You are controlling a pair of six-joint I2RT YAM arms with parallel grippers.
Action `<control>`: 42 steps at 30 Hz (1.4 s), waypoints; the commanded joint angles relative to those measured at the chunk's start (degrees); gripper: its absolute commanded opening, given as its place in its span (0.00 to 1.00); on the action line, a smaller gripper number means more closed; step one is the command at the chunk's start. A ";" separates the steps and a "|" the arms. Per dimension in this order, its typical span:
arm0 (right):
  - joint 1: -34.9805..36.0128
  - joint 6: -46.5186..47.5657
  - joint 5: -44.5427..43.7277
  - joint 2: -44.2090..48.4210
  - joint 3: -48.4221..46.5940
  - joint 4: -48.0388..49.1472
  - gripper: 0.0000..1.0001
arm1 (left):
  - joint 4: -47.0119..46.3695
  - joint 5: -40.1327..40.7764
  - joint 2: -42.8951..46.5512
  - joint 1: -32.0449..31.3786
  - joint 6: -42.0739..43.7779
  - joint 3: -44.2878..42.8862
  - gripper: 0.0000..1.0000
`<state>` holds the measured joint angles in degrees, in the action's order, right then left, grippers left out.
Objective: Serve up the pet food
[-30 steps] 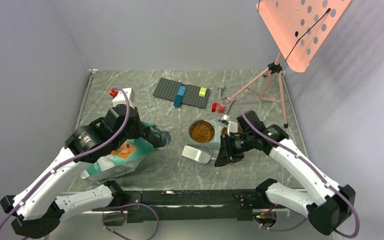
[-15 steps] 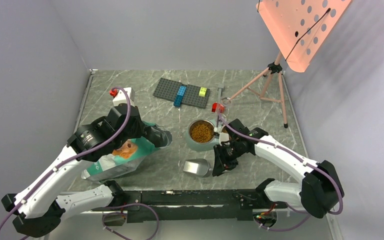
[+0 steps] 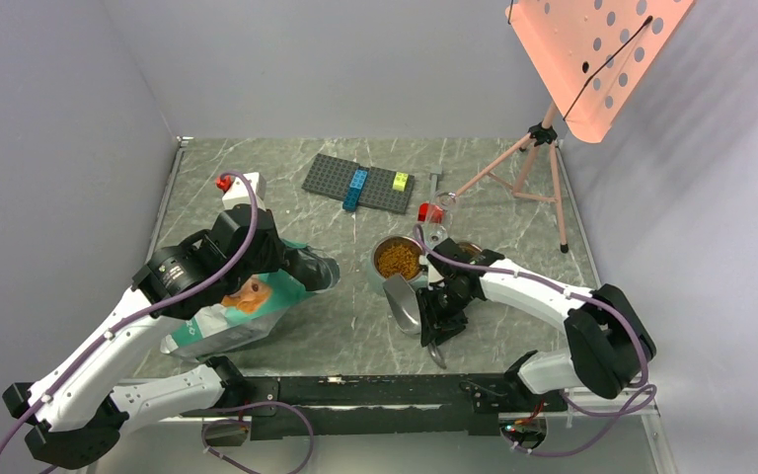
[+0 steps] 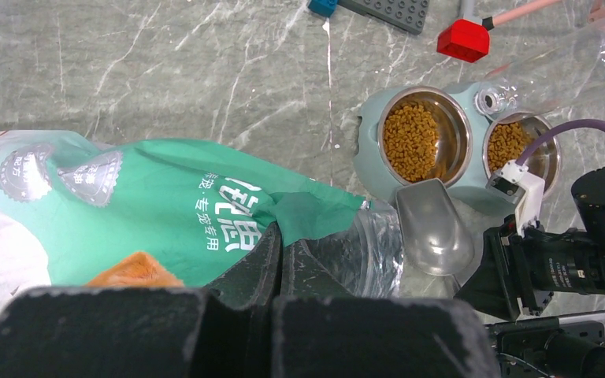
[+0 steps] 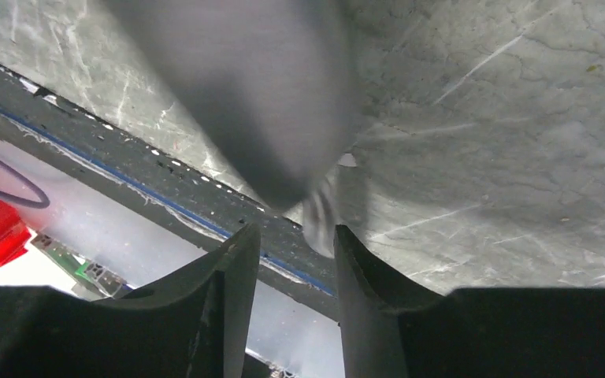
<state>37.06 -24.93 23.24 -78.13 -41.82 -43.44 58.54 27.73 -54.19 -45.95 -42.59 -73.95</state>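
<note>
The left tool is pinching the open edge of the teal pouch, fingers pressed together on it, while the pouch is held up by that edge above the worktop. The pet food is sitting in both steel bowls of the dish, at 3 o'clock from the pouch. The right tool is hovering at 5 o'clock of the dish with fingers spread. The metal scoop is leaning against the dish, its blurred handle showing loose in their gap.
</note>
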 commanded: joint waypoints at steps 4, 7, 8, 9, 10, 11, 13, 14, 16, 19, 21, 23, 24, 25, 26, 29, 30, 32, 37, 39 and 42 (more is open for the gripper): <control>2.09 -1.35 -4.40 0.29 -2.06 0.91 0.51 | -10.88 0.42 1.80 -0.22 -0.13 -2.27 0.00; 4.03 -1.95 -7.67 2.67 -5.28 -1.12 0.60 | -10.97 0.27 1.75 -0.20 -0.25 -2.16 0.00; 5.24 -2.03 -9.99 3.50 -7.36 -2.44 0.62 | -11.06 0.11 1.66 -0.19 -0.30 -2.12 0.00; 6.56 -1.97 -12.34 4.29 -9.38 -3.66 0.64 | -11.22 -0.11 1.52 -0.19 -0.24 -2.12 0.00; 7.75 -2.03 -14.70 5.13 -11.44 -4.50 0.65 | -11.32 -0.31 1.36 -0.20 -0.22 -2.22 0.00; 8.86 -2.17 -16.73 5.93 -13.18 -5.08 0.66 | -11.46 -0.66 1.17 -0.19 -0.21 -2.24 0.00; 10.02 -3.03 -19.64 7.61 -15.84 -4.39 0.68 | -11.69 -1.10 0.82 -0.20 -0.21 -2.55 0.00; 10.07 -3.53 -20.57 8.28 -16.33 -3.24 0.68 | -11.74 -1.29 0.70 -0.17 -0.29 -2.66 0.00; 10.01 -5.81 -24.16 8.66 -16.81 -2.21 0.69 | -11.87 -1.73 0.53 -0.20 -0.17 -2.90 0.00; 9.62 -7.05 -27.30 7.02 -15.73 -0.92 0.69 | -11.84 -2.42 0.67 -0.23 -0.19 -2.89 0.00; 9.62 -6.04 -27.70 5.89 -14.10 0.78 0.62 | -11.60 -2.75 0.98 -0.23 -0.41 -2.89 0.00; 10.14 -4.25 -25.90 4.16 -13.26 3.24 0.47 | -11.23 -3.06 1.38 -0.26 -0.63 -2.57 0.00; 10.60 -3.22 -24.98 3.13 -13.14 4.03 0.43 | -11.07 -3.12 1.59 -0.27 -0.69 -2.41 0.00; 11.46 -2.45 -24.63 2.24 -13.11 5.07 0.42 | -10.88 -3.19 1.83 -0.22 -0.86 -2.30 0.00; 12.83 -1.82 -24.68 1.45 -13.32 6.38 0.41 | -10.77 -3.15 2.01 -0.27 -0.91 -2.27 0.00; 15.14 -1.04 -25.36 -1.67 -13.93 8.63 0.40 | -10.22 -3.10 2.46 -0.26 -0.83 -2.44 0.00; 15.58 -1.41 -26.30 -3.12 -14.12 8.73 0.35 | -9.93 -2.98 2.51 -0.20 -0.86 -2.67 0.00; 16.66 -2.05 -28.98 -6.40 -14.77 8.12 0.22 | -9.48 -2.80 2.64 -0.18 -0.75 -2.93 0.00; 22.31 -0.75 -33.94 -13.43 -16.78 7.50 0.20 | -8.89 -2.36 3.17 -0.20 -0.65 -3.12 0.00; 24.58 0.09 -33.48 -15.62 -18.04 7.49 0.20 | -8.73 -2.27 3.20 -0.20 -0.73 -3.19 0.00; 27.14 1.14 -29.09 -16.24 -19.08 8.70 0.20 | -8.64 -2.16 3.08 -0.19 -0.74 -3.58 0.00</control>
<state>61.06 -25.78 -7.51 -94.48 -57.30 -37.21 58.98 26.79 -52.95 -45.89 -42.13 -73.95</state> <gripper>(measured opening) 0.201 0.012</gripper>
